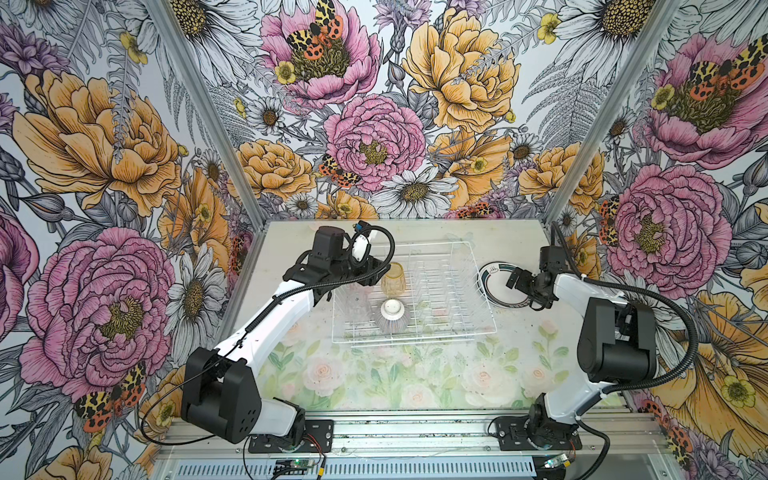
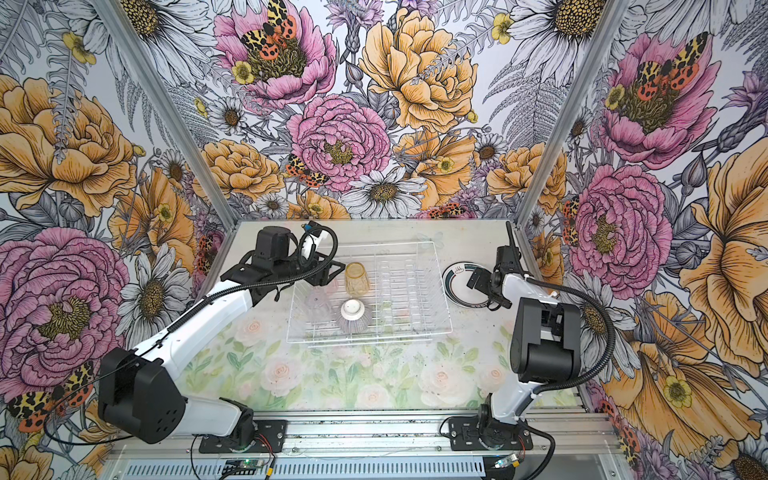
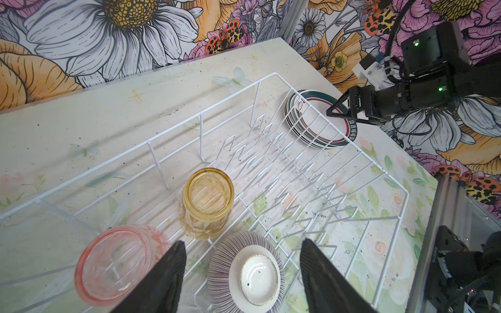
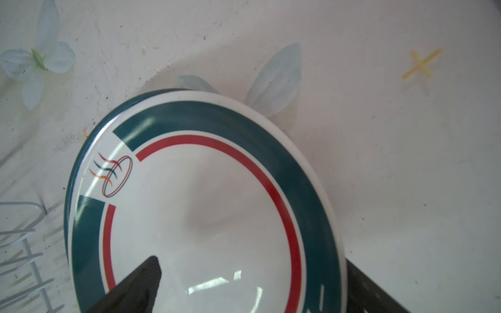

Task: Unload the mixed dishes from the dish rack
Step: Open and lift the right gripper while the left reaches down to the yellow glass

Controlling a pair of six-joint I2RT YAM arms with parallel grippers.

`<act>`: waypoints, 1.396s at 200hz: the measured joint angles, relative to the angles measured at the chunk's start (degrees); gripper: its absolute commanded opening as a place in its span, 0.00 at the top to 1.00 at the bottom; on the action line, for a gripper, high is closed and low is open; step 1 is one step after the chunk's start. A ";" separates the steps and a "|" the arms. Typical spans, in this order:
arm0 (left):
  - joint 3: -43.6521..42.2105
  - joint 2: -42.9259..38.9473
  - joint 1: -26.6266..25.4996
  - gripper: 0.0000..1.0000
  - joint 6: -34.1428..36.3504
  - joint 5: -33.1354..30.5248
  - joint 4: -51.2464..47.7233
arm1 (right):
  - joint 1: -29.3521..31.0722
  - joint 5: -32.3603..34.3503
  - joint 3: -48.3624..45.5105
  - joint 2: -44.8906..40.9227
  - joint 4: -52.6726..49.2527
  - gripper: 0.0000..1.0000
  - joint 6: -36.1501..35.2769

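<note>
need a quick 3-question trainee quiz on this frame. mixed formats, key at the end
1. True or false: the amber tumbler stands outside the dish rack.
2. The ribbed bowl in the rack lies: A) foot up, B) on its side, C) rim up.
3. Fill in: the right claw is open over the stack of ___.

Key: 1 false, it stands inside the rack. 2 A. 3 plates, on the table beside the rack.

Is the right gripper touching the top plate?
Cannot tell. In the right wrist view the right gripper has its jaws open astride the rim of the top plate, one overlapping its face; no view plainly shows contact or a gap.
</note>
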 measured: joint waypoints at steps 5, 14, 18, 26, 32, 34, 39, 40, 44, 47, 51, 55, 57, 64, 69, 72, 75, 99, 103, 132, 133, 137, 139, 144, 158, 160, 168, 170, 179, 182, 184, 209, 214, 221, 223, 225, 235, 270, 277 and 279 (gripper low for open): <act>0.00 0.00 0.00 0.32 0.04 0.00 0.02 | 0.17 0.15 0.26 0.26 0.00 0.01 0.00; 0.00 0.00 0.02 0.31 0.07 0.00 0.00 | 0.44 0.39 0.83 0.87 -0.20 0.01 0.00; 0.00 0.00 0.02 0.32 0.07 0.00 0.00 | 0.52 0.46 1.05 1.14 -0.26 0.00 0.00; 0.00 0.00 0.02 0.31 0.07 0.00 -0.02 | 0.76 0.68 1.53 1.66 -0.37 0.00 0.00; 0.00 0.00 0.02 0.31 0.11 0.00 -0.07 | 1.01 0.87 1.88 2.03 -0.48 0.01 0.00; 0.00 0.00 0.02 0.31 0.13 0.00 -0.07 | 1.09 0.92 1.99 2.21 -0.48 0.01 0.00; 0.00 0.00 0.02 0.31 0.22 0.00 -0.09 | 1.31 1.09 2.27 2.45 -0.61 0.00 0.00; 0.00 0.00 0.02 0.31 0.20 0.00 -0.11 | 1.33 1.14 2.29 2.49 -0.61 0.00 0.00; 0.00 0.00 0.02 0.31 0.22 0.00 -0.13 | 1.46 1.31 2.51 2.62 -0.79 0.01 0.00; 0.00 0.00 0.02 0.31 0.24 0.00 -0.15 | 1.60 1.36 2.64 2.73 -0.83 0.00 -0.02; 0.00 0.00 0.02 0.31 0.24 0.00 -0.17 | 1.79 1.49 2.82 2.84 -0.87 0.00 0.00; 0.00 0.00 0.02 0.31 0.24 0.00 -0.20 | 1.92 1.75 2.97 2.95 -0.94 0.01 0.00; 0.00 0.00 0.02 0.31 0.24 0.00 -0.20 | 2.03 1.84 3.06 2.99 -0.98 0.00 -0.02; 0.00 0.00 0.02 0.31 0.26 0.00 -0.31 | 2.21 2.14 3.28 3.10 -1.27 0.01 -0.02; 0.00 0.00 0.02 0.31 0.26 0.00 -0.39 | 2.32 2.32 3.39 3.19 -1.38 0.00 -0.02; 0.00 0.00 0.02 0.31 0.26 -0.02 -0.48 | 2.38 2.38 3.45 3.21 -1.49 0.00 0.00; 0.00 0.00 0.02 0.31 0.26 -0.02 -0.55 | 2.43 2.56 3.54 3.28 -1.60 0.01 -0.02; 0.00 0.00 0.09 0.31 0.48 -0.02 -1.27 | 2.56 3.06 3.65 3.41 -1.75 0.01 -0.02; 0.00 0.00 0.11 0.30 0.48 -0.04 -1.40 | 2.56 3.21 3.65 3.41 -1.75 0.00 -0.02; 0.00 0.00 0.11 0.30 0.50 -0.48 -2.25 | 1.92 3.82 3.43 2.62 -1.86 0.00 -0.04; 0.00 0.00 0.11 0.30 0.52 -0.50 -2.25 | 1.90 3.82 3.41 2.56 -1.88 0.00 -0.04; 0.00 0.02 0.11 0.31 0.52 -0.57 -2.43 | 1.73 3.80 3.21 2.03 -1.84 0.01 -0.04; 0.00 0.02 0.11 0.32 0.50 -0.68 -2.49 | 1.66 3.78 3.10 1.79 -1.84 0.01 -0.04; 0.00 0.11 0.11 0.33 0.55 -0.79 -2.69 | 1.40 3.80 2.84 1.01 -1.92 0.00 -0.04; 0.00 0.50 0.09 0.34 0.66 -1.16 -2.99 | 0.28 3.58 1.97 -2.03 -2.10 0.01 -0.09; 0.00 0.59 0.09 0.34 0.66 -1.20 -2.99 | 0.20 3.58 1.92 -2.36 -2.14 0.01 -0.07; 0.02 1.03 -0.13 0.34 0.66 -1.57 -3.06 | -0.35 3.54 1.55 -4.39 -2.25 0.01 -0.11; 0.02 1.16 -0.20 0.34 0.66 -1.73 -3.13 | -0.46 3.45 1.46 -4.90 -2.25 0.00 -0.11; 0.04 1.84 -0.52 0.33 0.66 -2.34 -3.34 | -0.94 3.28 1.20 -7.13 -2.29 0.00 -0.28; 0.09 2.16 -0.68 0.32 0.79 -2.62 -3.45 | -1.09 3.21 1.16 -7.96 -2.32 0.01 -0.31; 0.11 2.32 -0.81 0.31 0.92 -2.89 -3.61 | -1.16 3.19 1.14 -8.28 -2.32 0.00 -0.33; 1.75 5.44 -3.41 0.26 2.12 -5.55 -5.40 | -0.46 1.77 0.85 -13.64 -2.27 0.01 -0.57; 2.27 6.12 -3.96 0.25 2.19 -6.10 -5.70 | -0.07 1.38 0.81 -14.45 -2.27 0.01 -0.74; 2.89 7.04 -4.52 0.25 2.40 -6.69 -6.01 | 0.83 0.76 0.79 -15.65 -2.27 0.01 -0.98; 3.08 7.41 -4.72 0.24 2.51 -6.84 -6.10 | 1.03 0.66 0.76 -15.85 -2.27 0.01 -1.05; 3.30 7.67 -4.90 0.24 2.54 -6.97 -6.23 | 1.29 0.55 0.74 -16.09 -2.25 0.00 -1.16; 4.33 9.11 -5.42 0.23 2.62 -7.72 -6.69 | 2.82 -0.59 0.50 -17.49 -2.25 0.01 -1.55; 9.88 14.80 -5.53 0.21 2.64 -10.38 -8.70 | 6.60 -4.02 -0.76 -21.05 -2.43 0.00 -1.79; 11.19 15.85 -5.55 0.21 2.69 -11.04 -9.33 | 6.93 -4.44 -0.92 -21.57 -2.43 0.01 -1.81; 11.45 16.02 -5.60 0.21 2.69 -11.08 -9.44 | 6.99 -4.59 -0.96 -21.70 -2.43 0.01 -1.79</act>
